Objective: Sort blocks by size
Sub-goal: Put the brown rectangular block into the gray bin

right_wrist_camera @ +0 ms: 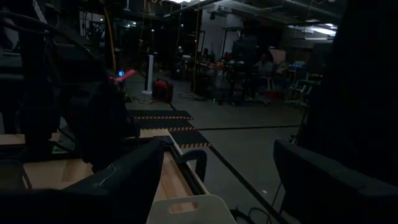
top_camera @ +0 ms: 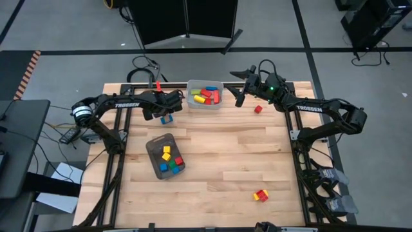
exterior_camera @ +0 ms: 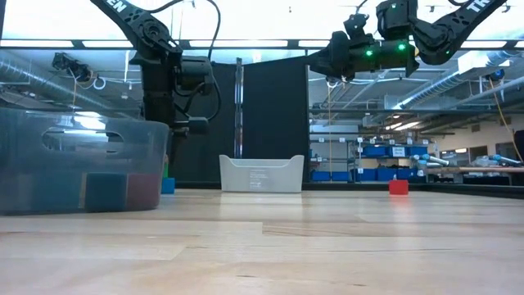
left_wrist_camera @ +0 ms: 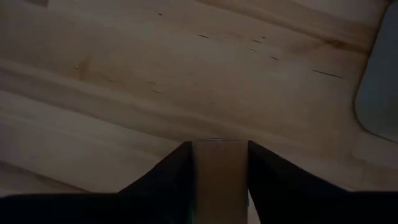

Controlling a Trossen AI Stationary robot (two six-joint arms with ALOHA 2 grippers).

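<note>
Blocks: we count several in the light bin, several in the dark tray, strays on the table. Left gripper closes above a blue block; right gripper, agape, waits beside the bin.

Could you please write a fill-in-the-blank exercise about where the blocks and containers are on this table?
1. The light bin at the far edge of the table holds red, yellow and ____ blocks.
2. The dark tray lies nearer to the ____ arm.
3. The lone red cube sits on the table close to the ____ gripper.
4. The left gripper is lowered over a ____ block beside the bin.

Missing words: green; left; right; blue
</note>
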